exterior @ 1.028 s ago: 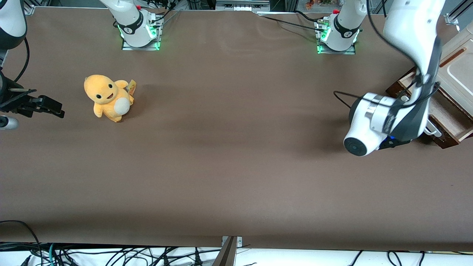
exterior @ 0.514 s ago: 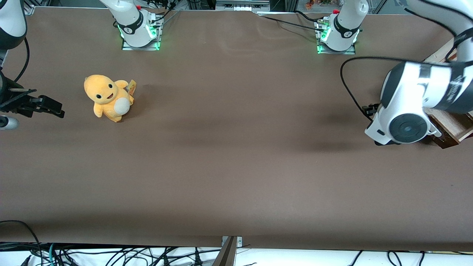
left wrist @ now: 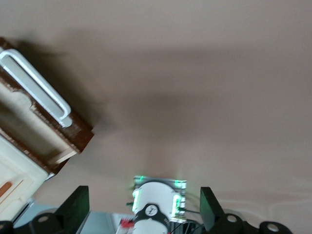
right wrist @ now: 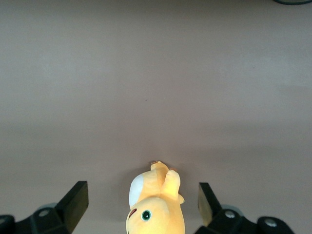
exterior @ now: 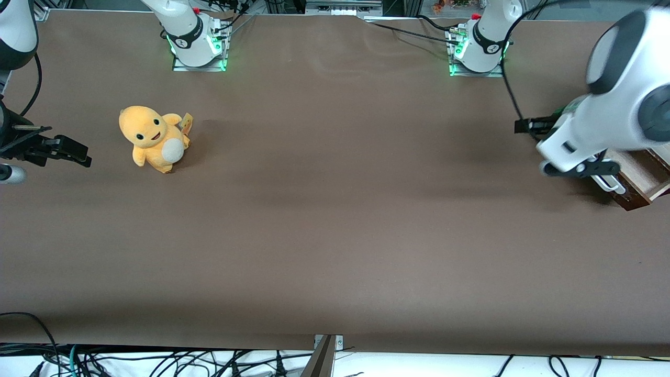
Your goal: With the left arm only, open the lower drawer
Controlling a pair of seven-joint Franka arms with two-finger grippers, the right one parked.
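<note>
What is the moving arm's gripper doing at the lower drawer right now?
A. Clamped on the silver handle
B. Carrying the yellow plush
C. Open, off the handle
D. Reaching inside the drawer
C: the gripper is open with nothing between its fingers, and the lower drawer, already pulled out, has its silver handle untouched.

Brown table (exterior: 335,235), plush toy (exterior: 153,137), cabinet (left wrist: 19,161)

Left arm lifts clear of the open lower drawer

Over the last second the left arm (exterior: 612,99) swings from a low pose in front of the lower drawer (exterior: 636,180), where its wrist covered most of the handle, to a raised one higher above that drawer. Its gripper (exterior: 578,168) now hangs with fingers spread well above and off to the side of the silver handle (exterior: 607,183), no longer down at it, and the handle's end nearer the front camera shows bare. The black cable (exterior: 515,78) loops higher too.
</note>
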